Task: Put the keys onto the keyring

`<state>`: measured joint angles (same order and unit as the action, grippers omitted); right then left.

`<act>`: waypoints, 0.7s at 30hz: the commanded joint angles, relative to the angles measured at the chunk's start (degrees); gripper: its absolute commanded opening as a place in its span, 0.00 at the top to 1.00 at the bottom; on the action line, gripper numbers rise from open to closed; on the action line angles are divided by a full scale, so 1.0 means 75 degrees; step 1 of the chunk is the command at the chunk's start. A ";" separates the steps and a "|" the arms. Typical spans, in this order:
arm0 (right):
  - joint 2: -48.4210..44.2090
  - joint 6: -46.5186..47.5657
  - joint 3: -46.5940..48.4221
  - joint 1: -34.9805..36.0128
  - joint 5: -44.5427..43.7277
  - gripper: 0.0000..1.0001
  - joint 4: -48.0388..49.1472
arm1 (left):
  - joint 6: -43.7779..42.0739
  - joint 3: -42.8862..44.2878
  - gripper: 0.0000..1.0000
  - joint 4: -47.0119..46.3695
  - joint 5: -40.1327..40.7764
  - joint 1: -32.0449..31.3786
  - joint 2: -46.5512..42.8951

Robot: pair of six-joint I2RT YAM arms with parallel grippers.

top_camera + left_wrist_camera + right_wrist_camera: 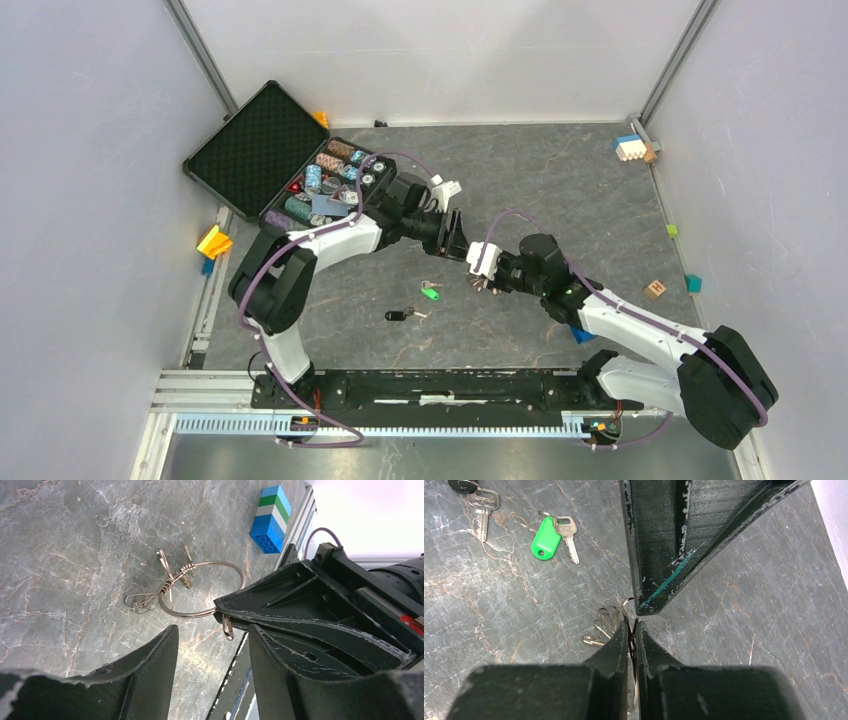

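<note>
- Grip check: the right fingers (623,642) are pinched tight together on the keyring (220,563), clamping its thin wire at one side, over roughly the middle of the tabletop (560,190).
- A bunch of small plain keys (142,601) sits on the ring's other side, away from the clamp. Can't tell if they touch the tabletop or just dangle.
- The left fingers (150,672) are spread apart with nothing between them, pointed at the ring. In the right wrist view one tip is just beside the wire at the clamp; touching or not, can't say.
- The green key (546,539) and the black key (397,315) both lie flat on the tabletop, a bit toward the near edge and left of the held ring. They're near each other but apart, and nothing touches them.
- A black case (262,148) lies open at the far left corner with chips inside.
</note>
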<state>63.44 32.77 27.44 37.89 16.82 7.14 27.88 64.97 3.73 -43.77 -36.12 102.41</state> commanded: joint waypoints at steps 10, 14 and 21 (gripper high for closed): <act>-0.0009 -0.0109 0.0150 0.0058 -0.0193 1.00 0.0209 | 0.1062 0.0285 0.51 -0.0293 -0.0569 -0.0122 0.0301; 0.0029 -0.0110 0.0161 0.0055 -0.0196 1.00 0.0209 | 0.1123 0.0314 0.54 -0.0319 -0.0622 -0.0156 0.0337; 0.0052 -0.0116 0.0173 0.0075 -0.0203 1.00 0.0197 | 0.1276 0.0349 0.65 -0.0452 -0.0714 -0.0195 0.0348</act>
<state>63.64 32.45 27.44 38.15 15.79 7.14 34.87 65.41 2.79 -46.85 -37.15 104.81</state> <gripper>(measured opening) 0.086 0.385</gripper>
